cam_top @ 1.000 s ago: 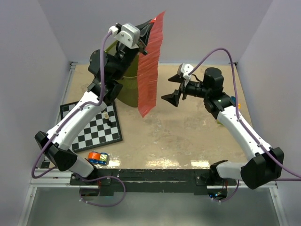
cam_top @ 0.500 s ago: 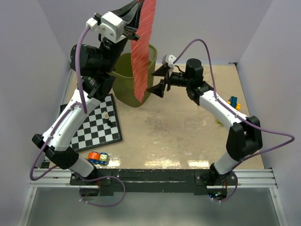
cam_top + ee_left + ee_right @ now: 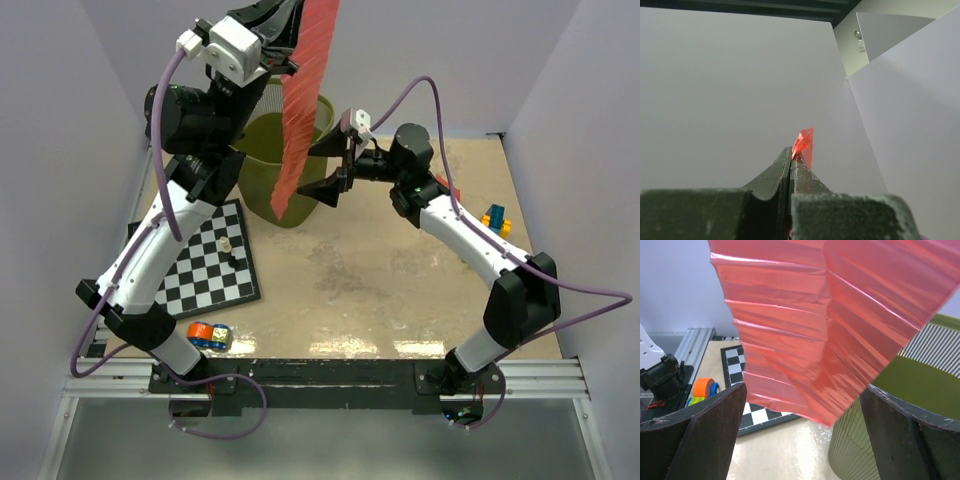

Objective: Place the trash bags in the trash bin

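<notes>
Pale walls closed in a sandy tabletop [image 3: 380, 290], with the olive-green mesh trash bin [image 3: 255, 165] standing upright toward its far left. Above the bin, the left gripper [image 3: 290, 12] was raised high, its jaws pressed together on the top corner of the trash bag [image 3: 305, 100]. In the left wrist view only a small red tip of the film showed past the closed fingers [image 3: 782, 170].

The bag hung down from that grip as a long, crinkled red-pink sheet, entirely off the table. Its lower end dangled near the bin's rim – whether over the opening or just outside it could not be told.

The right gripper [image 3: 327, 168] sat beside the bin with its jaws spread wide, holding nothing. In its wrist view the sheet's lower part hung between the two fingers [image 3: 705, 435] – contact with either was unclear.

A checkerboard [image 3: 205, 270] lay at the left of the table, near the bin's base, with an orange-and-blue roll [image 3: 208, 335] at the near edge. Small toy blocks [image 3: 493, 218] sat at the right.
</notes>
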